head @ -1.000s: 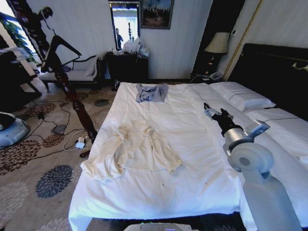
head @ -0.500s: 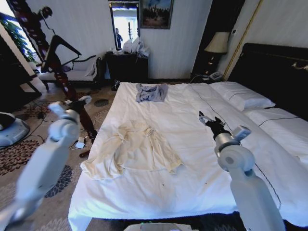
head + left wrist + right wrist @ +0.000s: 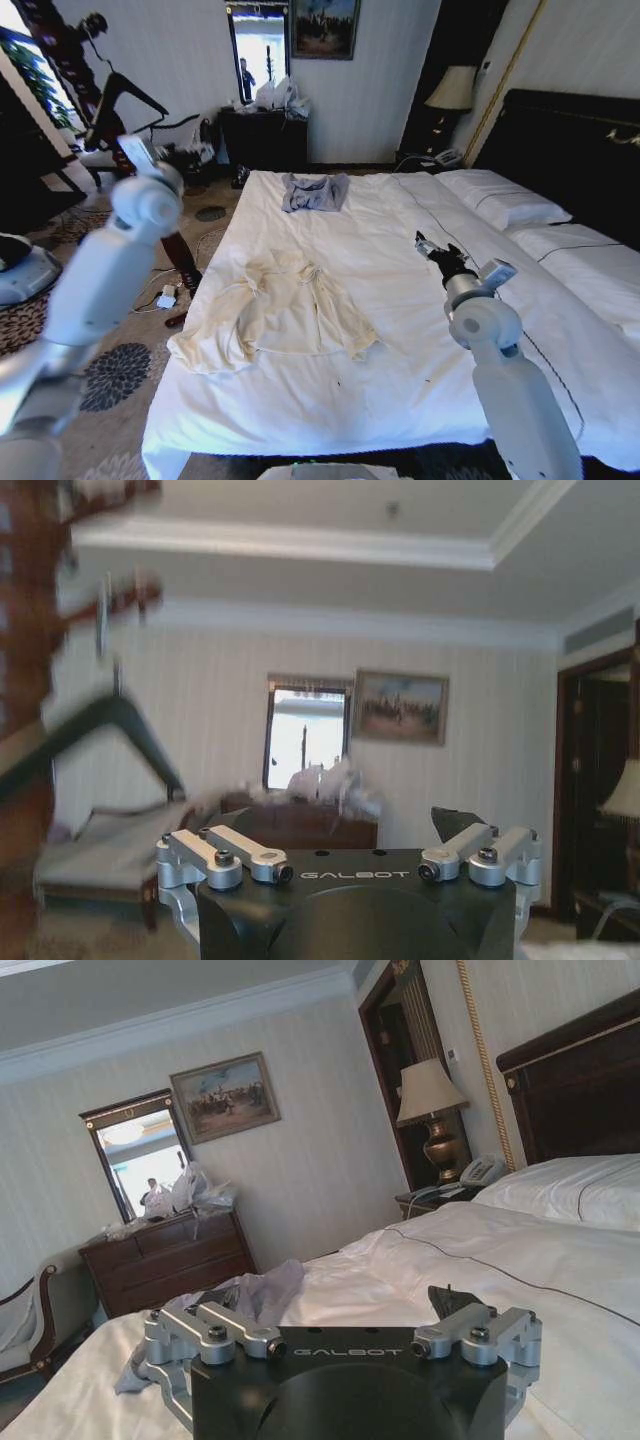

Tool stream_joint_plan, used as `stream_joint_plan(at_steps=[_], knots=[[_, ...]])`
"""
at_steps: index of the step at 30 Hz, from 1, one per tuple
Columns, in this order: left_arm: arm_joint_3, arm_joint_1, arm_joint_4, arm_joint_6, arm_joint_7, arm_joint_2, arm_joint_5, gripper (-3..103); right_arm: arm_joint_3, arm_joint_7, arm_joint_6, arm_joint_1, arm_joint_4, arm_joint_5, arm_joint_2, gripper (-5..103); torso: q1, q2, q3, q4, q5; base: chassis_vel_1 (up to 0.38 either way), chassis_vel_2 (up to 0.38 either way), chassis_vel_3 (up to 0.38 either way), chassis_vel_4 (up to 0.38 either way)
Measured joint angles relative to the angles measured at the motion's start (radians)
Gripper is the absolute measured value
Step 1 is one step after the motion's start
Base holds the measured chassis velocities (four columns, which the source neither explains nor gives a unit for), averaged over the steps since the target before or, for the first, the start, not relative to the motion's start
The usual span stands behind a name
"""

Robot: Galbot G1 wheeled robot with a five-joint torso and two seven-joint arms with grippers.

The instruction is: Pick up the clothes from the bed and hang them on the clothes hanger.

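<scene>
cream clothes [image 3: 290, 310], white bed [image 3: 400, 300], black clothes hanger [image 3: 125, 95]

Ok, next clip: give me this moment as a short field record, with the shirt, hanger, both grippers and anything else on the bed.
shirt: cream shirt lying spread out on the bed, near its left edge, not held
hanger: black hanger on the wooden post, left of the bed, empty
left gripper: raised off the bed's left side, near the post
right gripper: low over the white sheet, right of the shirt, holding nothing
other: blue-grey garment at the bed's far end
</scene>
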Motion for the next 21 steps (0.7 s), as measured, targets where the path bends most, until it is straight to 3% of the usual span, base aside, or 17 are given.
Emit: stream_joint_plan(at_steps=[5, 10, 21], knots=[[0.001, -0.104, 0.020, 0.080, -0.062, 0.066, -0.062, 100, -0.001, 0.000, 0.000, -0.010, 0.010, -0.001, 0.004, 100, 0.000, 0.000, 0.000, 0.0002, -0.0003, 0.000, 0.000, 0.000, 0.000], [-0.031, -0.138, 0.122, 0.134, -0.067, 0.112, -0.058, 100, 0.006, 0.000, 0.000, -0.022, 0.018, 0.000, -0.005, 100, 0.000, 0.000, 0.000, 0.0006, -0.0008, 0.000, 0.000, 0.000, 0.000], [-0.046, -0.159, 0.301, 0.145, -0.042, 0.082, -0.050, 100, 0.020, 0.005, -0.005, -0.057, 0.048, 0.000, -0.007, 100, 0.000, 0.000, 0.000, -0.0001, -0.0004, 0.000, 0.000, 0.000, 0.000]])
